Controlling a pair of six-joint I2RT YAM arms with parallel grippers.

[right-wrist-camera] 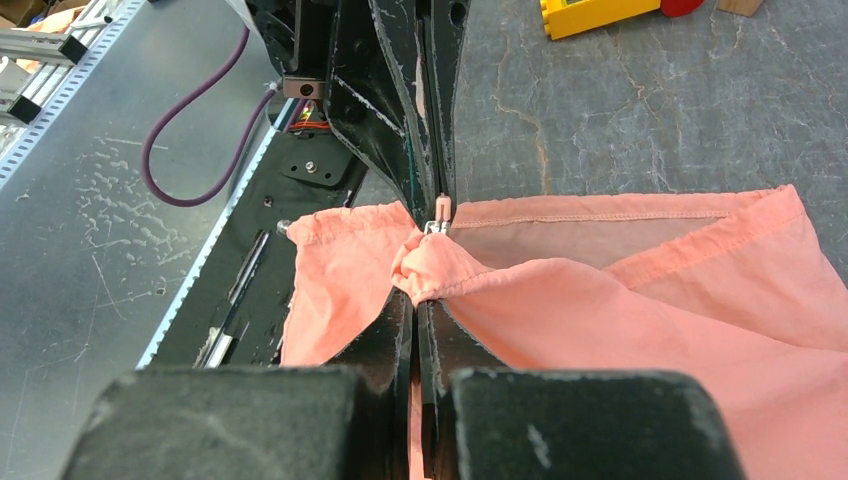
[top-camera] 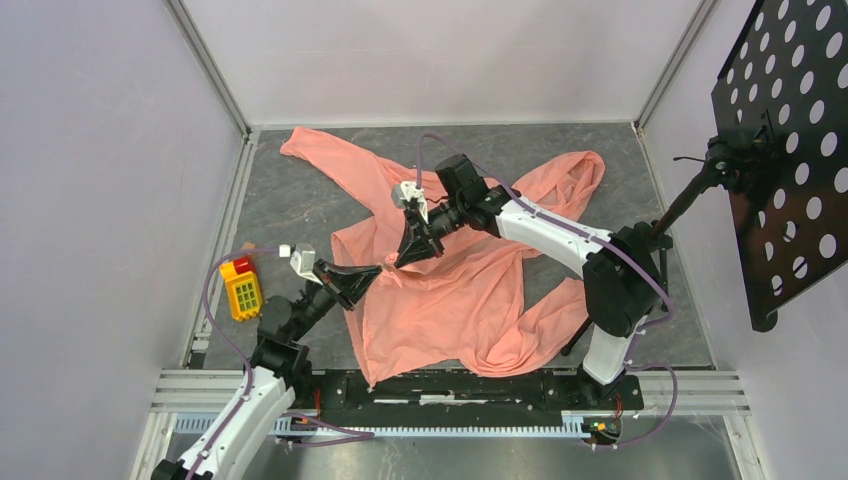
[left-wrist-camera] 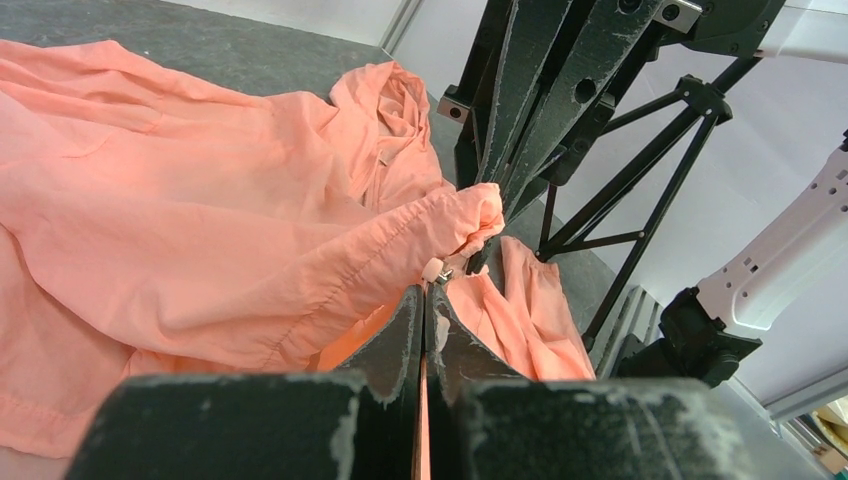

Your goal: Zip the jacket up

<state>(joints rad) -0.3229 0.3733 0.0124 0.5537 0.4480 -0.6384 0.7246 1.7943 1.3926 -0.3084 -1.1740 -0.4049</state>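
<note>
Three views logged | top: we see jacket (top-camera: pixel 455 300) spread on table (top-camera: pixel 300 200), grip points too small to resolve | left wrist: left gripper (left-wrist-camera: pixel 427 295) clamped on zipper pull (left-wrist-camera: pixel 437 270), half hidden | right wrist: right gripper (right-wrist-camera: pixel 415 300) pinching bunched fabric, sleeves cropped

The jacket (right-wrist-camera: pixel 620 300) is running off the right and bottom edges of the right wrist view and the left edge of the left wrist view. Fabric pinched by the right gripper (top-camera: pixel 400 262) is lying hidden between its fingers. The zipper (right-wrist-camera: pixel 438 224) is showing too small from above to make out. Left of the jacket, a yellow toy (right-wrist-camera: pixel 600 14) is being cut by the right wrist view's top edge.
</note>
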